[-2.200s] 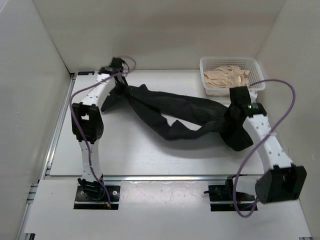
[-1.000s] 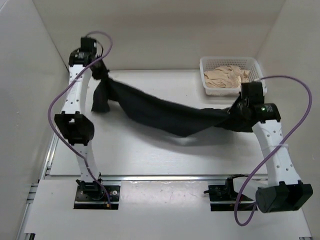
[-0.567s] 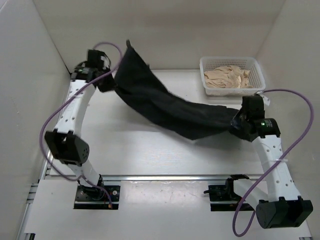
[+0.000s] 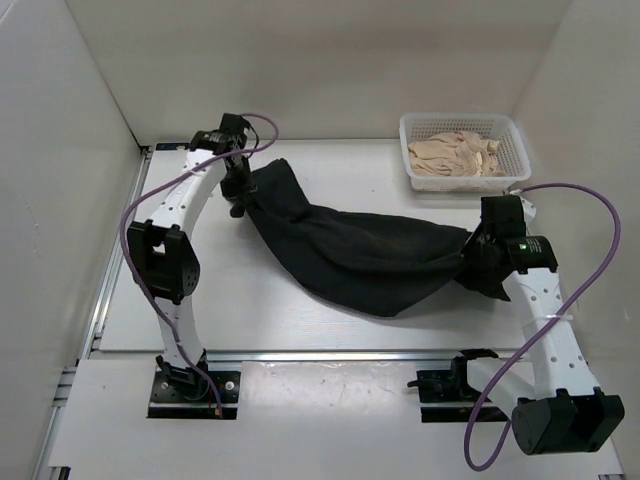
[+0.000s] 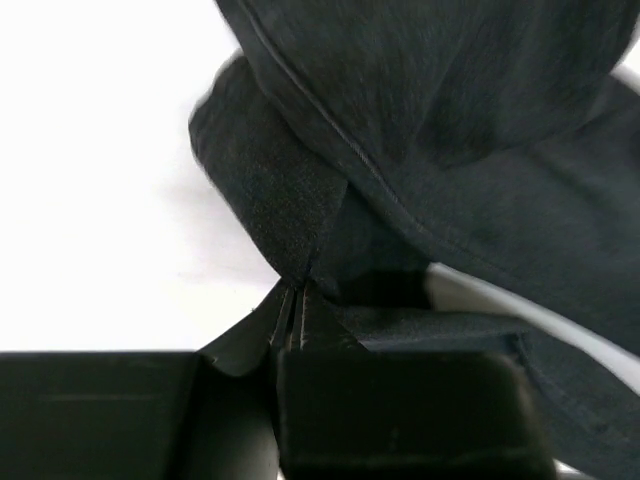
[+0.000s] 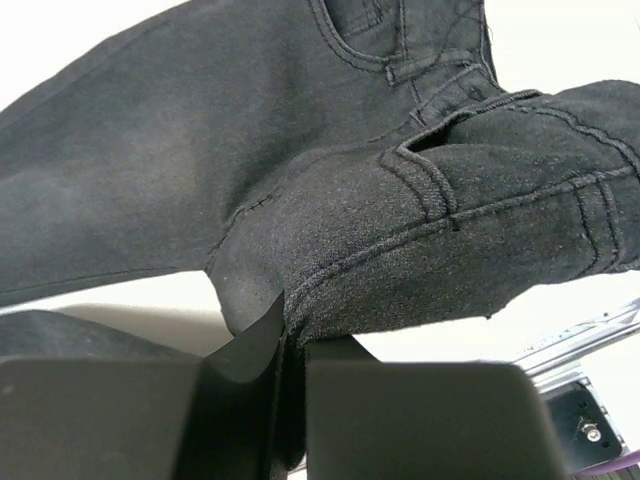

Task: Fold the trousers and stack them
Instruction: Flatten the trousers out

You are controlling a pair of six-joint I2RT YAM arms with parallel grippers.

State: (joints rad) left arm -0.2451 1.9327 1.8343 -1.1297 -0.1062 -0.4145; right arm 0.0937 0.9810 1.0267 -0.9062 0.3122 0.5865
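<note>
The black trousers (image 4: 360, 250) hang between my grippers above the middle of the table, running from back left to right. My left gripper (image 4: 243, 192) is shut on the leg end at the back left; the left wrist view shows thin dark fabric (image 5: 300, 200) pinched between the jaws (image 5: 296, 310). My right gripper (image 4: 472, 255) is shut on the waistband end at the right; the right wrist view shows the waistband with belt loop and pocket seams (image 6: 430, 230) clamped at the jaws (image 6: 290, 320).
A white basket (image 4: 512, 135) holding beige garments (image 4: 455, 153) stands at the back right. White walls close in the left, back and right. A metal rail (image 4: 330, 353) runs along the table's near edge.
Both arms lifted the trousers and swung them through the air; the left arm rose high and came back down. The trousers now hang between the grippers above the table.
</note>
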